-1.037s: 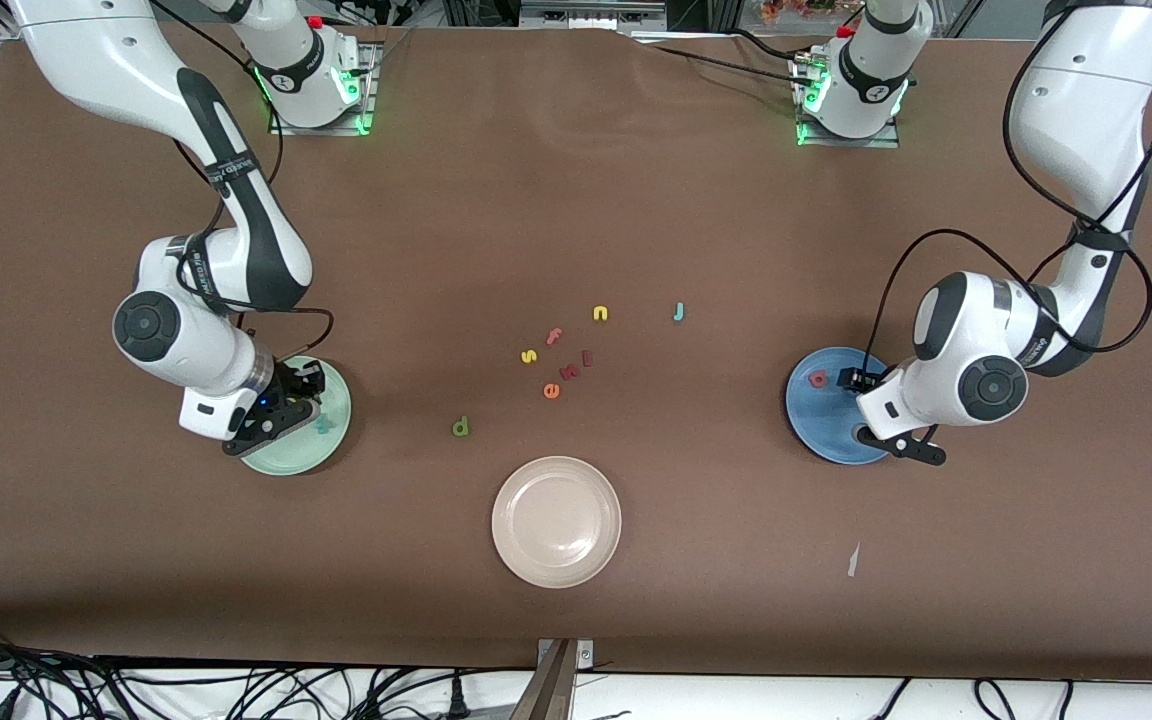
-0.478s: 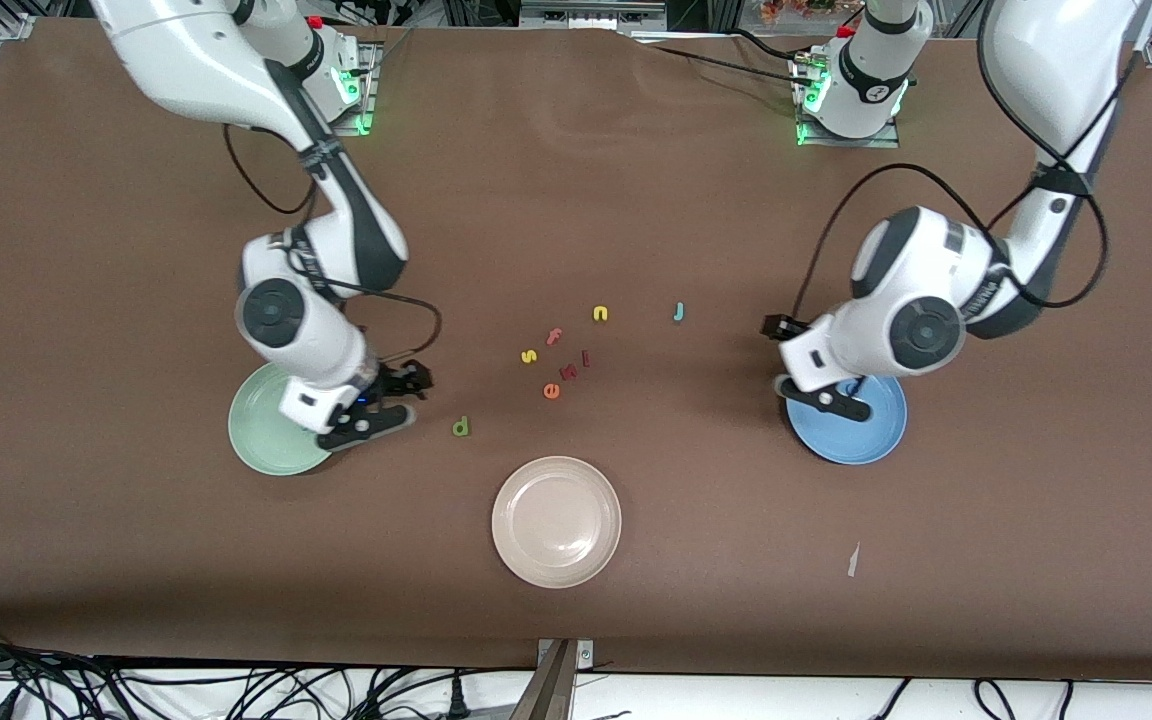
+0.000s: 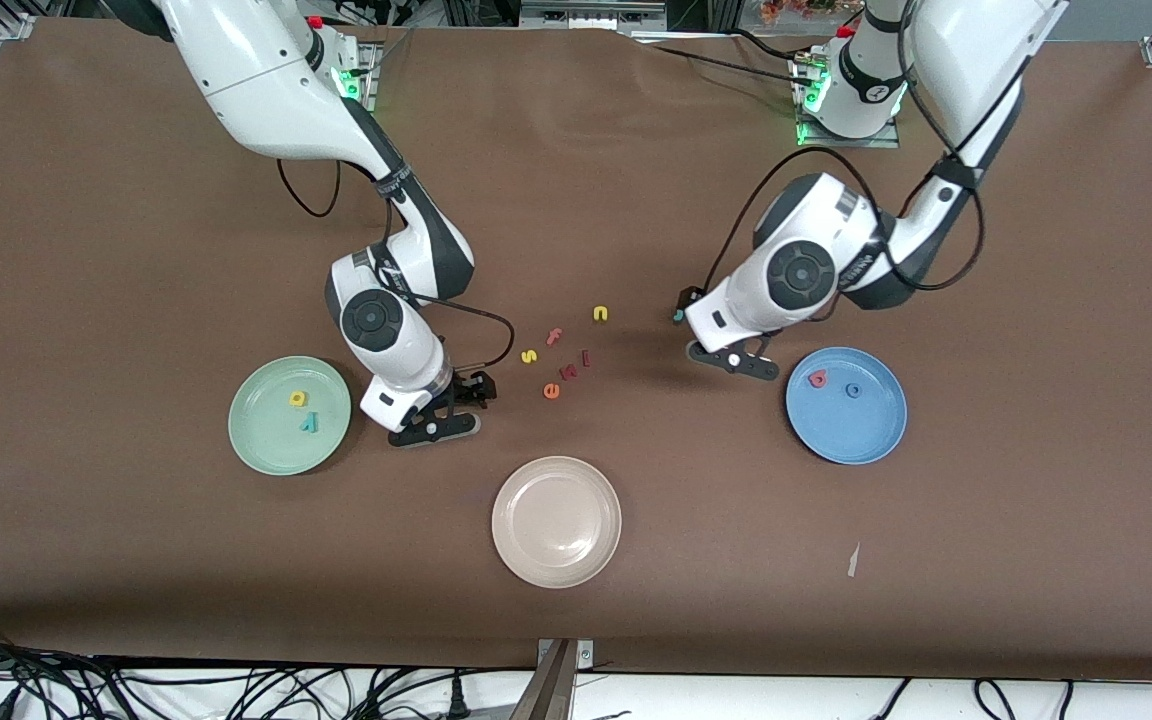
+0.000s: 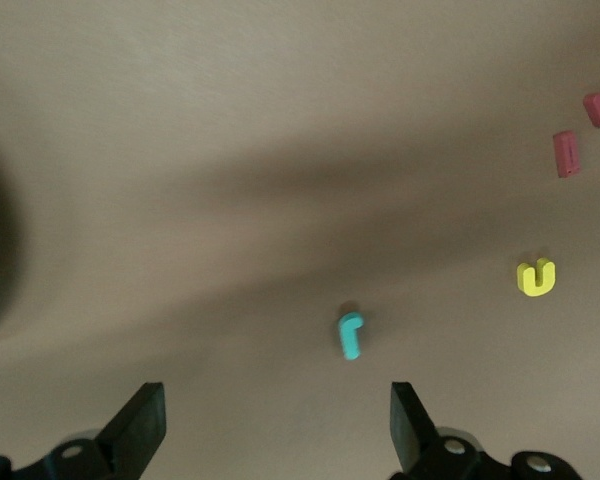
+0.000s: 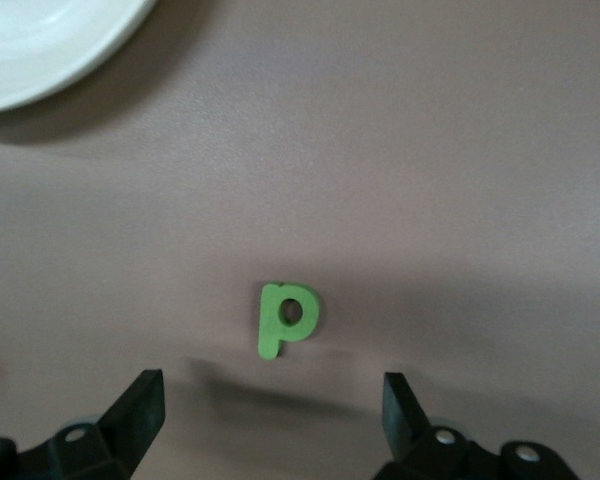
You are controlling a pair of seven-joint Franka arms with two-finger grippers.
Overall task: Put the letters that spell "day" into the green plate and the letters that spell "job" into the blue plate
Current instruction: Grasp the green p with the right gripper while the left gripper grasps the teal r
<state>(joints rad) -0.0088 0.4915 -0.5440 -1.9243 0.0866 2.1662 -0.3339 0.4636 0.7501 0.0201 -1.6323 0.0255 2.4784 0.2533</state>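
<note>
The green plate [image 3: 266, 440] holds a yellow a [image 3: 298, 398] and a teal y [image 3: 308, 423]. The blue plate [image 3: 871, 430] holds a red-pink b [image 3: 818, 379] and a blue o [image 3: 853, 390]. My right gripper [image 3: 456, 410] hangs open just above the table beside the green plate. The green d [image 5: 288, 318] lies just ahead of this gripper [image 5: 273, 390]; the front view hides it. My left gripper [image 3: 708, 330] is open and raised over the table beside the blue plate. The teal j [image 3: 678, 316] [image 4: 351, 335] lies flat just ahead of its open jaws [image 4: 277, 400].
A beige plate [image 3: 556, 520] [image 5: 40, 40] sits nearest the front camera, midway along the table. Loose letters lie between the grippers: yellow n [image 3: 600, 313] [image 4: 536, 277], pink f [image 3: 554, 336], yellow s [image 3: 529, 356], orange e [image 3: 551, 391] and two red pieces [image 3: 568, 372].
Both arms swung from over their plates toward the middle letters. The right gripper opened and left the teal y in the green plate. The blue o now lies uncovered in the blue plate.
</note>
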